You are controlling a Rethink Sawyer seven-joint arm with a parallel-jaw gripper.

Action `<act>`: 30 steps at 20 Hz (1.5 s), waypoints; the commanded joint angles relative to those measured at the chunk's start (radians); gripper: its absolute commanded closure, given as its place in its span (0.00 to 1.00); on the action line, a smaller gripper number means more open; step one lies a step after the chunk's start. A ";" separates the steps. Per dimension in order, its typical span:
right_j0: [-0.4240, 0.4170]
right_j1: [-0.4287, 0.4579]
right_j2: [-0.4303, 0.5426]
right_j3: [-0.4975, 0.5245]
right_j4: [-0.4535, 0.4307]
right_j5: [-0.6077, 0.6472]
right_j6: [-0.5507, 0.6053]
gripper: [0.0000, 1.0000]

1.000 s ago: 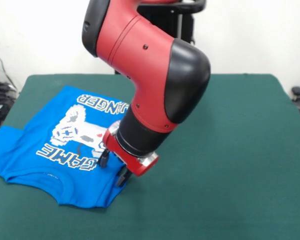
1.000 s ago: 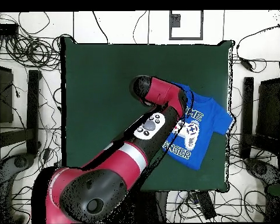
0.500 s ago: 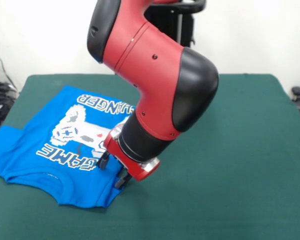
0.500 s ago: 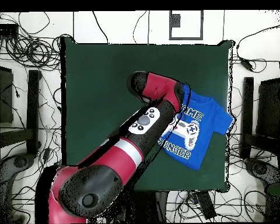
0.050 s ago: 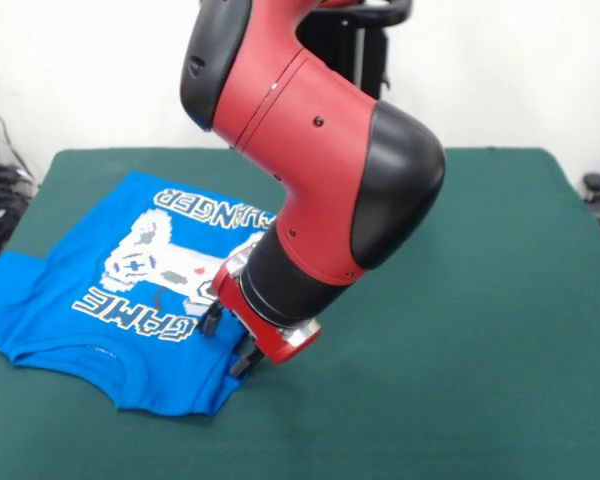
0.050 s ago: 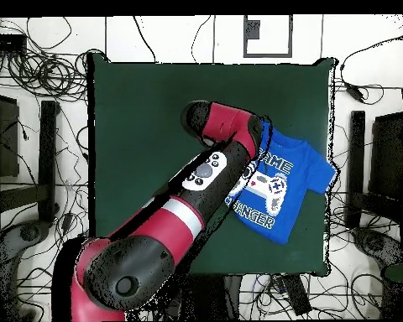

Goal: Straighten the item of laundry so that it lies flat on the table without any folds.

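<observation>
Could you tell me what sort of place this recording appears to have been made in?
Probably a robotics lab: a green felt table ringed by loose cables and equipment stands, with a blue T-shirt under the robot's gripper.

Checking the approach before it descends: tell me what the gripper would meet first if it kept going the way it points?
Most likely the blue T-shirt near its edge; the gripper points down there, though depth is unclear.

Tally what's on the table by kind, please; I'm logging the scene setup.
T-shirt: 1
Robot claw over the shirt's edge: 1
Green table: 1
Total: 3
</observation>
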 commanded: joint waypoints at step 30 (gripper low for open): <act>0.026 0.110 0.113 -0.149 0.047 0.135 0.337 0.00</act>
